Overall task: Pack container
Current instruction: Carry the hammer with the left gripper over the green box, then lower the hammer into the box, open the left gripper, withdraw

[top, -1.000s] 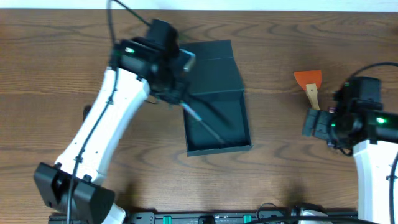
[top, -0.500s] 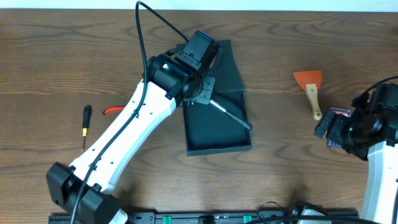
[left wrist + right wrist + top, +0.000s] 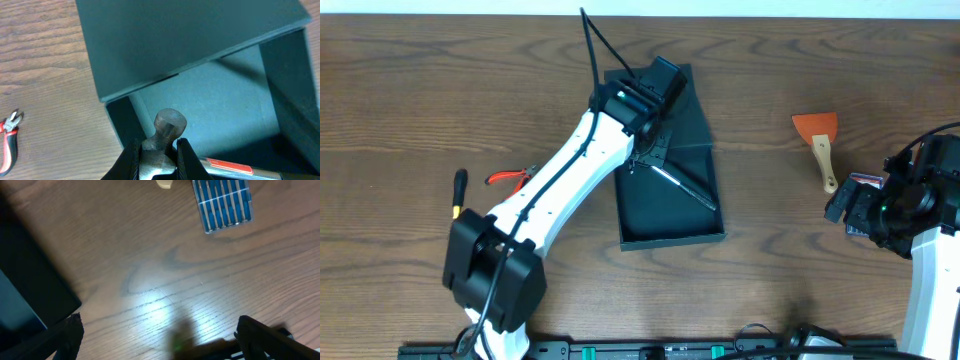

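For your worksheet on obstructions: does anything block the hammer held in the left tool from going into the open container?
Nothing visible does. The left tool grips the hammer over the container, whose lid is folded back.

The overhead camera looks straight down on the whole table [image 3: 400, 100], with both my arms in frame. My left wrist camera peers closely past my left gripper [image 3: 156, 160] and its hammer [image 3: 165, 127] into the container [image 3: 210, 95]. Overhead shares that container [image 3: 670, 200] and the red pliers [image 3: 508, 178]. My right wrist camera faces the tabletop up close, between the spread fingers of my right gripper [image 3: 160, 327].
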{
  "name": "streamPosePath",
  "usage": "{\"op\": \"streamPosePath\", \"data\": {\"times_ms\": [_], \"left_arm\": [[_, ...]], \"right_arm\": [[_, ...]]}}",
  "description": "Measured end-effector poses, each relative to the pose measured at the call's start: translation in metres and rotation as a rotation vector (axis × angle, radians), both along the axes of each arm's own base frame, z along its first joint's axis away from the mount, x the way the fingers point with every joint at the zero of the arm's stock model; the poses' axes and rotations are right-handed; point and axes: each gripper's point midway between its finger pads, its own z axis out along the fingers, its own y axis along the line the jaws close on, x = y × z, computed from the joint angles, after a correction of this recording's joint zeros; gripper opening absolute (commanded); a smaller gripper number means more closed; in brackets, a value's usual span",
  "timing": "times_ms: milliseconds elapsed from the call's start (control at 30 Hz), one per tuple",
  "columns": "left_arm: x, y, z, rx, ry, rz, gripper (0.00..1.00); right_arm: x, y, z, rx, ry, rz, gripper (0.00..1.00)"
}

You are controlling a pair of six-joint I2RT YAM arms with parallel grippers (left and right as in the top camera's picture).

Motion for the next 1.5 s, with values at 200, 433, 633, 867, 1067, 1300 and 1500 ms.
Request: {"op": "streamPosePath", "data": {"times_ms": [200,433,633,867,1067,1300,1500], "left_arm": [[0.002,0.001,-0.014,0.027,0.020,0.004,0.06],[0.003,0.003,-0.039,0.070,0.066,0.009,0.06],[0.002,0.007,-0.048,0.084,0.081,0.018,0.05],[-0.004,0.020,-0.067,0.110,0.114,0.034,0.06],[-0.011,0.024,-0.078,0.125,0.137,0.034,0.06],[-0.010,0.023,-0.078,0.119,0.130,0.035,0.72],[-0.010,0.022,-0.078,0.119,0.128,0.034,0.92]], "right_arm": [[0.000,0.000,0.000,0.001,0.001,0.002,0.99],[-0.002,0.001,-0.001,0.004,0.009,0.005,0.99],[-0.002,0.001,-0.001,0.002,0.010,0.012,0.99],[-0.002,0.001,-0.001,0.001,0.010,0.015,0.99],[-0.002,0.001,-0.001,0.001,0.010,0.015,0.99],[-0.002,0.001,-0.001,0.002,0.010,0.015,0.99],[-0.002,0.001,-0.001,0.002,0.010,0.015,0.99]]}}
